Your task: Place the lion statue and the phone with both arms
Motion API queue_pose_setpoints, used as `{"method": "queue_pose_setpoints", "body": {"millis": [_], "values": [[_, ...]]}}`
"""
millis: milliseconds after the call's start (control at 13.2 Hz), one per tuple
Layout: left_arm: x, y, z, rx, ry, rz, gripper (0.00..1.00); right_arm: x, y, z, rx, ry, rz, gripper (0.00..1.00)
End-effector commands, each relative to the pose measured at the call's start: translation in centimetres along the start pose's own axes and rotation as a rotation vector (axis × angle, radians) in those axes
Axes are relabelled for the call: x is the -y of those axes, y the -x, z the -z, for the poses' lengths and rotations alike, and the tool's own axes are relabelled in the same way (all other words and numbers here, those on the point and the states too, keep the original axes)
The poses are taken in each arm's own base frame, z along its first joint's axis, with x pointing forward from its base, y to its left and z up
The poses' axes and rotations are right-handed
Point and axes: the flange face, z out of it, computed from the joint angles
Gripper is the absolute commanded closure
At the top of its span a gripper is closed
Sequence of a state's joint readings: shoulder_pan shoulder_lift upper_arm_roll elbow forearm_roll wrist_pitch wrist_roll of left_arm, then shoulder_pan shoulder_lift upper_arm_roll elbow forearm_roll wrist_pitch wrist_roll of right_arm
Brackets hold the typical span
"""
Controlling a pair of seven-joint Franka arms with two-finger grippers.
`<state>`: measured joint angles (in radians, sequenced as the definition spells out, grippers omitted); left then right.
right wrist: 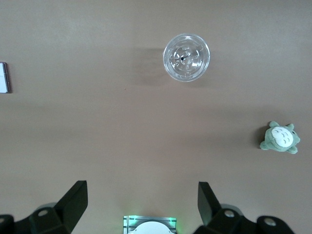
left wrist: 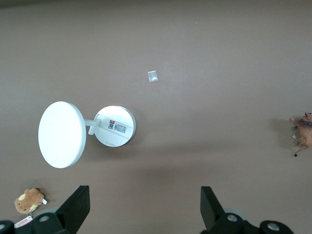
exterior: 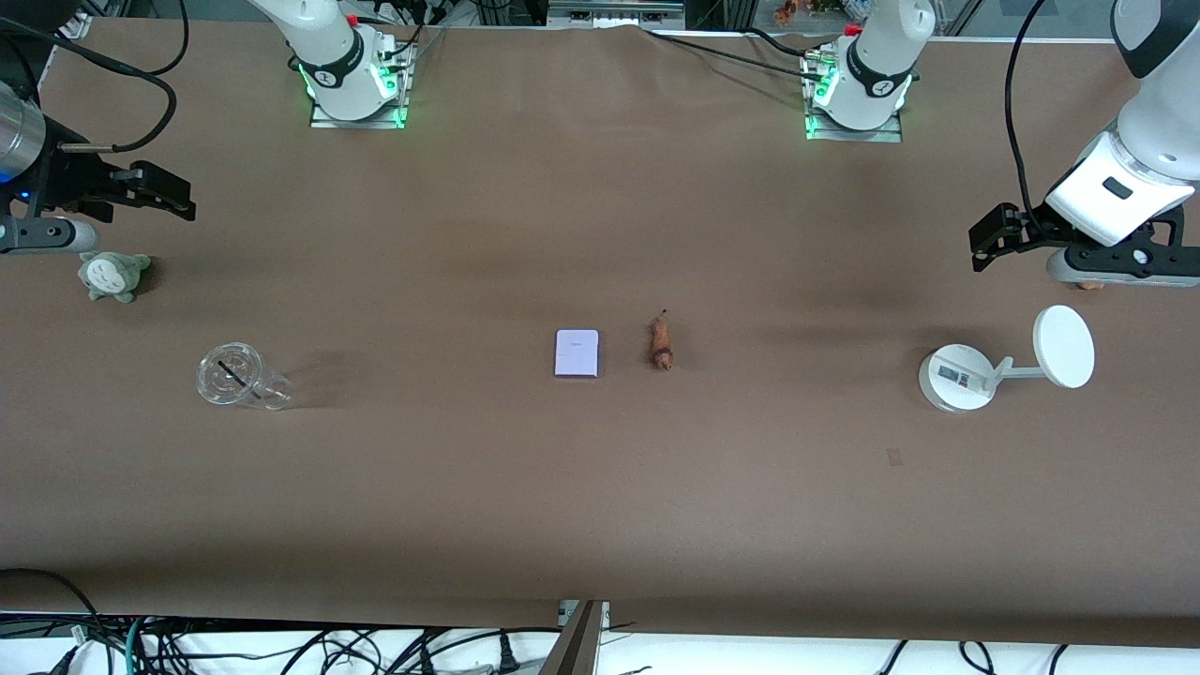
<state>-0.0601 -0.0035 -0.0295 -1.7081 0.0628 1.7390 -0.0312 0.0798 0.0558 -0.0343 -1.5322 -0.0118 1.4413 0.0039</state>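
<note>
The phone [exterior: 577, 352], a pale lavender slab, lies flat at the table's middle. The lion statue [exterior: 662, 343], small and reddish-brown, lies beside it toward the left arm's end. My left gripper [exterior: 986, 244] is open and empty, up in the air over the left arm's end of the table. Its wrist view shows its open fingers [left wrist: 78, 204], a white stand with a disc, a brown plush and the lion statue [left wrist: 304, 134] at the edge. My right gripper [exterior: 183, 197] is open and empty over the right arm's end. Its wrist view shows its fingers [right wrist: 73, 200] apart and a sliver of the phone [right wrist: 4, 77].
A white round-based stand with a disc [exterior: 1003, 367] stands under the left gripper's end, with a brown plush [left wrist: 29, 200] nearby. A clear plastic cup [exterior: 234, 377] and a grey-and-white plush toy [exterior: 113, 275] sit at the right arm's end.
</note>
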Motion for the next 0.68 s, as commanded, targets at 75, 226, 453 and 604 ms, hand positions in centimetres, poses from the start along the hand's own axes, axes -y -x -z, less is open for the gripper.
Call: {"method": "queue_pose_setpoints", "body": {"millis": [75, 226, 453, 604], "values": [[0.0, 0.1, 0.4, 0.007, 0.01, -0.01, 0.0, 0.1, 0.1, 0.4, 0.01, -0.003, 0.005, 0.0], [0.3, 0.1, 0.4, 0.009, 0.015, -0.003, 0.0, 0.3, 0.0, 0.3, 0.01, 0.001, 0.01, 0.0], [-0.6, 0.0, 0.2, 0.011, 0.017, -0.009, 0.0, 0.3, -0.7, -0.8, 0.034, 0.004, 0.024, 0.0], [-0.9, 0.0, 0.2, 0.011, 0.012, -0.008, 0.0, 0.5, -0.8, -1.6, 0.059, 0.008, 0.025, 0.0]]}}
